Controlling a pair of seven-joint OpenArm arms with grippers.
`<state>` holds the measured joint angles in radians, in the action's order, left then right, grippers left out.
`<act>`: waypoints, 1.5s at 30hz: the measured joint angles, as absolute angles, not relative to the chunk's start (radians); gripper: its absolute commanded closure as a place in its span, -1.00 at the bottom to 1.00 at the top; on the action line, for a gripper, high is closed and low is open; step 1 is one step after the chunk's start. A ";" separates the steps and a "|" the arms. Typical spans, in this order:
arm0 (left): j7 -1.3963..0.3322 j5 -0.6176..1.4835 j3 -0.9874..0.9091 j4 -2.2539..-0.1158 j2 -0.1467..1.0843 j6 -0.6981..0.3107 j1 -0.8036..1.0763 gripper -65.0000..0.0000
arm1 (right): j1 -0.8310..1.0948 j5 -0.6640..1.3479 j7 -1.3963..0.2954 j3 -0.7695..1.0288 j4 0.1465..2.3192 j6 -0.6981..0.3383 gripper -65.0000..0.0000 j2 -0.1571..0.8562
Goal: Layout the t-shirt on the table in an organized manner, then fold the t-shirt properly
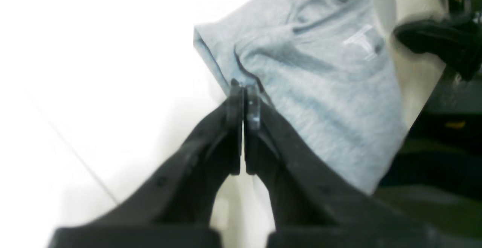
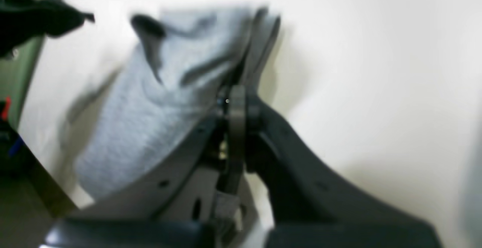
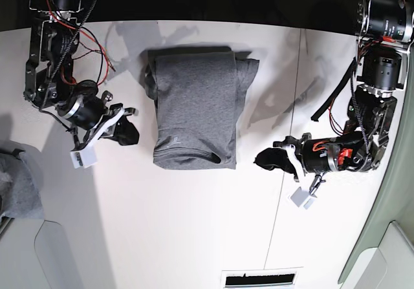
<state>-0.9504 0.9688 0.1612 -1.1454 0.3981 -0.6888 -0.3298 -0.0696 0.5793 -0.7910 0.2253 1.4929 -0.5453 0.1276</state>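
T-shirt [image 3: 194, 108]: heather-grey, lies on the table as a folded upright rectangle with the sleeves sticking out a little past both long sides and the collar end toward the lower edge of the base view; it sits between the two grippers and touches neither.
Table [image 3: 194, 237]: white top with a thin dark seam [image 3: 284, 140] that runs just inboard of the left gripper.
Left gripper [image 3: 266, 159]: fingers pressed together, nothing between them; it hangs over bare table on the base view's right, its tips aimed at the shirt and a clear gap short of the shirt's edge.
Left wrist view: the closed fingertips [image 1: 244, 103] meet in front of the shirt [image 1: 320, 86], whose folded corner lies just beyond the tips and whose bulk spreads up and to the right of them; a pale printed mark [image 1: 363, 40] shows on the cloth far from the tips.
Right gripper [image 3: 128, 132]: fingers pressed together, holding nothing that I can see; it stands on the base view's left, beside the shirt's long edge and apart from it.
Right wrist view: blurred; the shut tips [image 2: 236, 103] point along the shirt [image 2: 158, 108], which lies to their left, its doubled edge just past them.
Grey cloth [image 3: 19, 185]: a second bundle at the table's edge, at the base view's lower left, well apart from the shirt.
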 measured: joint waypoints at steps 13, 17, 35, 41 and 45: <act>-1.006 1.000 0.149 -1.585 0.608 -0.689 0.088 0.95 | 0.176 0.732 -0.889 0.303 1.667 -0.550 1.00 0.276; -1.007 0.978 0.081 -1.728 0.623 -0.689 0.310 0.95 | 0.328 0.774 -0.884 0.303 1.792 -0.557 1.00 0.350; -0.471 0.172 0.270 -1.402 0.528 -0.690 0.683 0.95 | 0.590 0.266 -0.526 -0.370 1.700 -0.585 1.00 0.659; -0.384 0.080 0.422 -0.997 0.435 -0.659 0.476 0.95 | 0.368 0.193 -0.511 -0.666 1.359 -0.563 1.00 0.637; -0.288 0.077 0.476 -0.751 0.361 -0.658 0.320 0.95 | 0.220 0.194 -0.513 -0.749 1.106 -0.543 1.00 0.546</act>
